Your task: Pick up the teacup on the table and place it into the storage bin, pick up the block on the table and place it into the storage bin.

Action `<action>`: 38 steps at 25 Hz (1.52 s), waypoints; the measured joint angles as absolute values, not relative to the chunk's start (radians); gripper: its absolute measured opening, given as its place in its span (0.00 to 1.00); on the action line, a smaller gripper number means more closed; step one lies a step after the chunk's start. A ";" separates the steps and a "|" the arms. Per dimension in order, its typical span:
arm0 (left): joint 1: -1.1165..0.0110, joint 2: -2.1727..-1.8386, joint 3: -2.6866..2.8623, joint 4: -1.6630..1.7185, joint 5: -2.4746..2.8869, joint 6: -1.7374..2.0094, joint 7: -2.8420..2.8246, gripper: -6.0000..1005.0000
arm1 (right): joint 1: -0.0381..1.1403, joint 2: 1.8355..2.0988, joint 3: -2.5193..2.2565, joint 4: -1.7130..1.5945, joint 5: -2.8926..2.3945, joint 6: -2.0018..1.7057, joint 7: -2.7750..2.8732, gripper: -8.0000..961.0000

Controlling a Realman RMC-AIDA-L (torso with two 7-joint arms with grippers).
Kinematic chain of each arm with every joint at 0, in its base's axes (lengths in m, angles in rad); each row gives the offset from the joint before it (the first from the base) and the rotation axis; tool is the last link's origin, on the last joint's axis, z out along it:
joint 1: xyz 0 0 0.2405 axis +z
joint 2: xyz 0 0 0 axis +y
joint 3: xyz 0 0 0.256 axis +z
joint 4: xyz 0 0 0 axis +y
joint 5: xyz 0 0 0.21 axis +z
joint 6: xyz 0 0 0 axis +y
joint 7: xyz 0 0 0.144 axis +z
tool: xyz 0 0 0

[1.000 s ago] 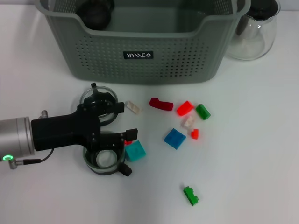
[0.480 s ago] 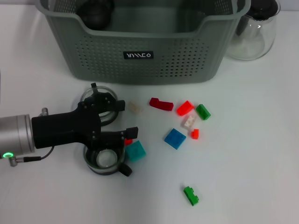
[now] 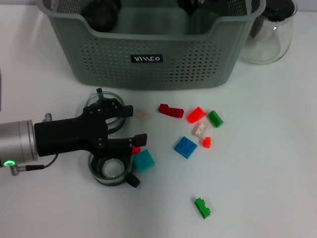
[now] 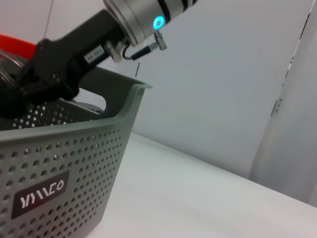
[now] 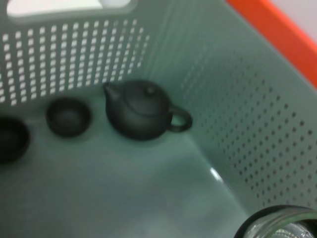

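The left gripper [image 3: 133,125] is black and lies low over the white table [image 3: 267,163], on the robot's left side. Its two fingers [image 3: 140,140] are spread wide apart and hold nothing. It sits between two round clear glass teacups with black handles. The far glass teacup [image 3: 101,101] shows behind it, and the near glass teacup [image 3: 112,170] lies partly under its near finger. Both cups stand on the table, outside the basket.

A tiny red block [image 3: 135,149] and a square teal block [image 3: 143,160] lie right by the near fingertip. A small pale block [image 3: 143,115] lies just past the far fingertip. Farther out on the table are more small plastic blocks:
- a dark red block [image 3: 171,110]
- a bright red block [image 3: 196,114]
- a green block [image 3: 215,118]
- a whitish block [image 3: 200,129]
- a little red block [image 3: 206,142]
- a flat blue block [image 3: 185,147]

One more green block [image 3: 202,208] lies alone, nearer the robot.

Behind all of these stands the big grey-green plastic storage bin [image 3: 198,67] with holes in its sides. A clear glass carafe [image 3: 270,37] stands just beside its right end.

The right gripper [image 4: 34,84] reaches down over the bin's rim. I cannot tell if it is spread or pressed together. Inside the bin lie a dark round teapot [image 5: 141,111] and a small dark cup [image 5: 68,116].
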State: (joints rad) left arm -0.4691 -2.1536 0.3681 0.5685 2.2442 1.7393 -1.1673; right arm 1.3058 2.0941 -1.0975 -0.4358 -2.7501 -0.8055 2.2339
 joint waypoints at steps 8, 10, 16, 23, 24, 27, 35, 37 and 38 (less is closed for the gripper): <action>-0.469 -2.154 0.368 0.567 2.244 1.736 -1.167 0.87 | 1.301 2.095 -1.120 -0.419 -2.785 -0.799 2.264 0.14; -0.469 -2.154 0.368 0.567 2.244 1.736 -1.168 0.87 | 1.299 2.096 -1.126 -0.424 -2.785 -0.801 2.273 0.14; -0.469 -2.154 0.368 0.567 2.244 1.737 -1.170 0.87 | 1.299 2.096 -1.162 -0.426 -2.786 -0.809 2.286 0.15; -0.469 -2.154 0.368 0.567 2.244 1.737 -1.170 0.87 | 1.295 2.097 -1.178 -0.455 -2.786 -0.826 2.307 0.16; -0.469 -2.154 0.368 0.568 2.244 1.737 -1.170 0.87 | 1.294 2.097 -1.179 -0.463 -2.786 -0.832 2.307 0.16; -0.469 -2.154 0.368 0.568 2.244 1.738 -1.170 0.87 | 1.291 2.097 -1.179 -0.482 -2.786 -0.843 2.307 0.25; -0.463 -2.154 0.368 0.571 2.244 1.742 -1.173 0.87 | 1.269 2.098 -1.173 -0.635 -2.768 -0.922 2.324 0.59; -0.462 -2.154 0.362 0.572 2.244 1.743 -1.173 0.87 | 1.248 2.098 -1.172 -0.725 -2.737 -0.963 2.332 0.63; -0.461 -2.154 0.360 0.573 2.244 1.743 -1.173 0.87 | 1.232 2.098 -1.172 -0.779 -2.710 -0.989 2.333 0.65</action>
State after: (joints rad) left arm -0.4608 -2.1536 0.3597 0.5725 2.2442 1.7431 -1.1733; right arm 1.2322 2.0983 -1.1723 -0.7786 -2.7104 -0.9887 2.3329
